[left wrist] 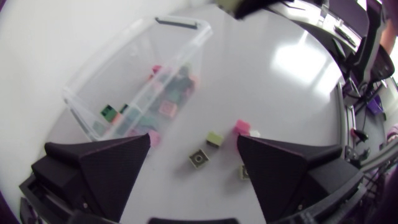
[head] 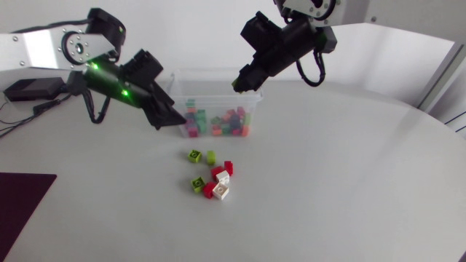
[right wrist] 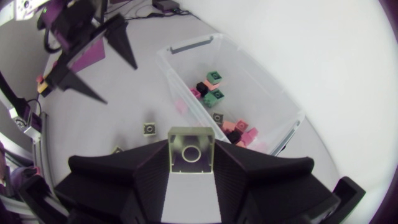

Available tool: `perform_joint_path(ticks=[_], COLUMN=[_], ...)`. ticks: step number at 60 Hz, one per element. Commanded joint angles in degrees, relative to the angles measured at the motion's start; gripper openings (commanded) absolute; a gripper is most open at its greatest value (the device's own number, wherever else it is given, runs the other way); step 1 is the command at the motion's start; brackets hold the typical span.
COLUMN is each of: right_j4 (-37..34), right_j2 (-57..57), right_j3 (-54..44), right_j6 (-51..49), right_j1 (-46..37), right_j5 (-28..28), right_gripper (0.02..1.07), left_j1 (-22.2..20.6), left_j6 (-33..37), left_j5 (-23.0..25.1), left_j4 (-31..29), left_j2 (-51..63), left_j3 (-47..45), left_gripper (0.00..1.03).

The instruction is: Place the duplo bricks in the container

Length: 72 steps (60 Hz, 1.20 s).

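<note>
A clear plastic container point(head: 251, 109) at the back of the table holds several small coloured bricks point(head: 233, 122). In front of it lie several loose duplo bricks point(head: 215, 175), green, red and white. My left gripper point(head: 171, 116) hangs open and empty by the container's left front corner. In the left wrist view its fingers point(left wrist: 106, 165) stand wide apart above an olive brick point(left wrist: 199, 158) and a light green brick point(left wrist: 214, 139). My right gripper point(head: 239, 84) is over the container's front right part. It is shut on a pale green brick point(right wrist: 191, 155), with the container point(right wrist: 186, 50) just ahead.
A dark mat point(head: 22, 207) covers the table's front left corner. A black box with cables point(head: 33, 89) sits at the far left. My left gripper point(right wrist: 93, 56) shows in the right wrist view, beyond the loose bricks point(right wrist: 149, 128).
</note>
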Motion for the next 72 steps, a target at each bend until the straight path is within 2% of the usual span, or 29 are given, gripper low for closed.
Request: perform_joint_path(ticks=[1,9,21,41,55,56,57,59,60,62,63,72], right_j4=[0.59,2.26,5.16,14.57,16.94,16.94,16.85,16.68,16.68,16.59,16.59,17.73], right_j2=[3.99,6.54,9.18,10.67,13.40,13.66,14.01,14.27,14.45,14.45,14.27,8.91], right_j3=[3.05,5.95,9.12,6.22,9.47,9.82,10.17,10.52,10.61,10.52,10.43,4.11], right_j6=[2.51,3.91,6.02,8.13,9.36,9.54,9.63,9.71,10.24,10.51,10.59,10.24], right_j1=[-0.45,-0.71,-1.68,-2.29,-2.12,-2.12,-2.12,-2.12,-2.12,-2.03,-2.03,-2.03], right_j5=[-0.46,-0.46,-0.46,-0.73,-0.55,-0.46,-0.29,-0.11,0.06,0.33,0.33,0.24], right_gripper=[0.20,0.20,0.20,0.20,0.22,0.23,0.29,0.47,0.70,0.99,1.05,1.03], left_j1=[-1.69,-3.63,-6.26,-10.75,-12.68,-12.68,-12.68,-12.94,-13.03,-13.12,-13.21,-13.74], left_j6=[4.36,7.53,8.23,5.77,3.84,3.66,3.57,3.22,2.96,2.69,2.52,2.08], left_j5=[-0.97,-3.34,-7.12,-12.04,-13.62,-13.80,-13.89,-14.24,-14.59,-14.76,-14.76,-14.85], left_j4=[-1.15,-2.20,-1.85,-0.01,0.61,0.96,1.22,1.93,2.37,2.89,2.98,3.07], left_j2=[-0.69,-0.43,2.65,7.83,10.73,10.82,11.00,11.35,11.70,12.14,12.40,13.28], left_j3=[-4.59,-9.07,-12.23,-14.25,-13.73,-13.73,-13.81,-13.81,-13.81,-13.73,-13.64,-12.94], left_gripper=[0.98,0.98,0.98,0.98,0.97,0.97,0.97,0.96,0.96,0.96,0.96,0.91])
